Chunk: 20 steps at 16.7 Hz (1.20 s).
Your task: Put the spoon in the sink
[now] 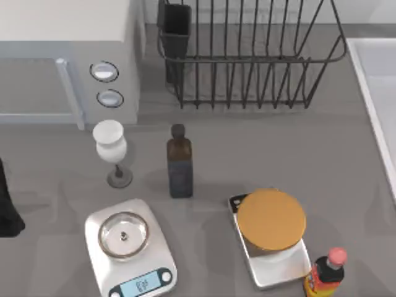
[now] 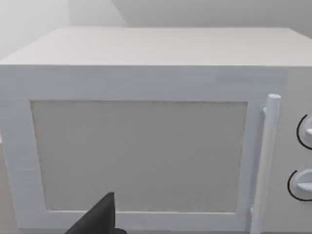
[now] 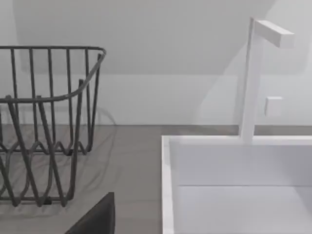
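The spoon is out of view. The sink (image 1: 373, 93) is a pale basin with a raised rim, running along the table's right edge. The right wrist view looks over the sink's rim (image 3: 167, 185) from close by, with a white faucet (image 3: 249, 83) behind the basin. A dark part of my right gripper (image 3: 97, 219) shows in that view, on the dish rack's side of the sink. My left arm (image 1: 7, 207) is parked at the table's left edge. A dark part of my left gripper (image 2: 97, 220) faces the microwave door (image 2: 139, 156).
The microwave (image 1: 68, 59) stands at the back left and a dark wire dish rack (image 1: 247, 55) at the back middle. A white wine glass (image 1: 111, 148), a dark bottle (image 1: 179, 164), a scale (image 1: 130, 247), an orange-topped scale (image 1: 271, 238) and a red-capped sauce bottle (image 1: 327, 272) occupy the front.
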### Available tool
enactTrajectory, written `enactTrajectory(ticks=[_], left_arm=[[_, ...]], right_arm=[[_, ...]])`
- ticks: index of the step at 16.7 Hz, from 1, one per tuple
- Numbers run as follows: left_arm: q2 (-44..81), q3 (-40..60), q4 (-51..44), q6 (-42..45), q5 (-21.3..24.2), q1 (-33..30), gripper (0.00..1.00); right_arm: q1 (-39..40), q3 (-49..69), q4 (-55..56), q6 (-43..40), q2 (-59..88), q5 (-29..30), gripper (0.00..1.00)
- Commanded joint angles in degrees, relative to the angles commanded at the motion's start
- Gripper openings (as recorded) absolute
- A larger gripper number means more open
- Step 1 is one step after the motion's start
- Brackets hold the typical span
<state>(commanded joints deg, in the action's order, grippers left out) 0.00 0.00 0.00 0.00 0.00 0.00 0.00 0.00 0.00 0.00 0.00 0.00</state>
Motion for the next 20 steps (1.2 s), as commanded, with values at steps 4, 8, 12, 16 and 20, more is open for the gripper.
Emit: enactTrajectory(ticks=[4,8,12,16,20], left_arm=[[0.00,0.00,0.00,0.00,0.00,0.00,1.00],[0.00,0.00,0.00,0.00,0.00,0.00,1.00],[0.00,0.00,0.00,0.00,0.00,0.00,1.00],[0.00,0.00,0.00,0.00,0.00,0.00,1.00],[0.00,0.00,0.00,0.00,0.00,0.00,1.00]], right_arm=[[-1.09,1.63,-1.90,-1.64,1.95,0.08,1.00],[-6.00,9.62,-11.45,-9.65,12.97,0.08,1.00],[-12.94,20.92,-25.72,-21.26,32.51,-0.10,1.00],[-20.25,32.40,-40.63,-33.26,52.93,-0.13,1.00],[-26.37,42.35,-52.68,-43.28,68.13,-0.12,1.00]])
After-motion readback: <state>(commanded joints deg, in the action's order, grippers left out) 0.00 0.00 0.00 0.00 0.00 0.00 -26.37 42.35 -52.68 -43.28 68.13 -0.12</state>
